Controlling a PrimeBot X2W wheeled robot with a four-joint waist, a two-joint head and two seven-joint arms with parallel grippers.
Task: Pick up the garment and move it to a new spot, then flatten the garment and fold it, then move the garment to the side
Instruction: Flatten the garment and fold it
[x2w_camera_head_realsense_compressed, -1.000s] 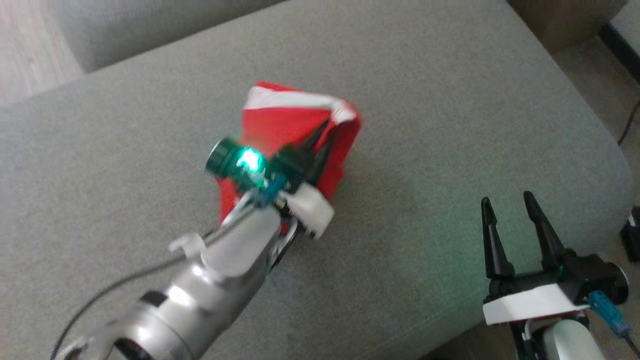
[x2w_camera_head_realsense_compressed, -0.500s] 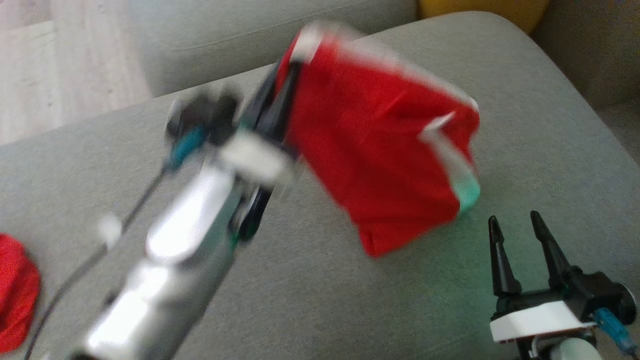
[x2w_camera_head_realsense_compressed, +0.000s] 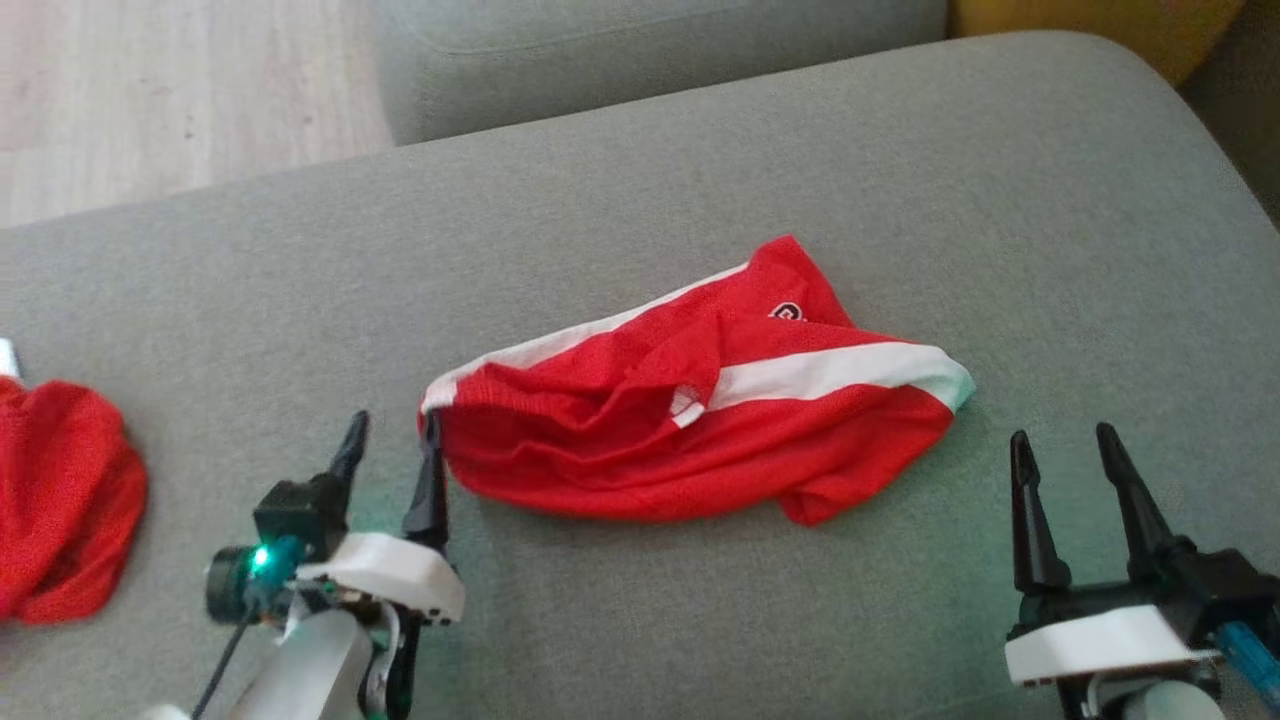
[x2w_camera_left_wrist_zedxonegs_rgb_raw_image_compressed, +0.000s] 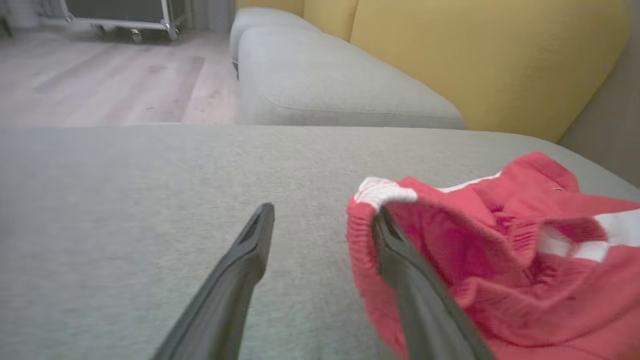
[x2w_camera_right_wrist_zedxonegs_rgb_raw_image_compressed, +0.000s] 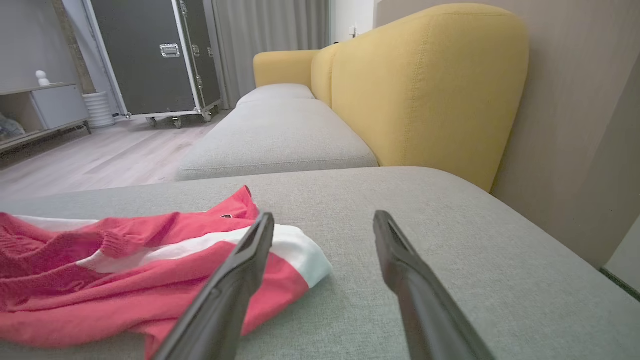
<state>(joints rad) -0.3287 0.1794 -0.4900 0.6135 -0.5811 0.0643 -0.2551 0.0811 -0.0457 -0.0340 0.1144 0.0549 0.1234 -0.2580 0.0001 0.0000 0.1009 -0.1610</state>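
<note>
Fingers of my left gripper (x2w_camera_head_realsense_compressed: 392, 448) stand spread, one touching the left edge of the red garment (x2w_camera_head_realsense_compressed: 700, 430), which lies on the grey sofa (x2w_camera_head_realsense_compressed: 600, 220); my right gripper (x2w_camera_head_realsense_compressed: 1065, 465), fingers apart, sits near-right.

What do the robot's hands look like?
The left hand and right hand each have two long, pointy black fingers on a white block. The left has a glowing green light and thin black cable; the right has a blue plug.

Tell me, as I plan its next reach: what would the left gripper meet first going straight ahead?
Likely the red shorts: one jaw of the left gripper sits at their waistband edge; between the open jaws lies bare grey cushion.
</note>
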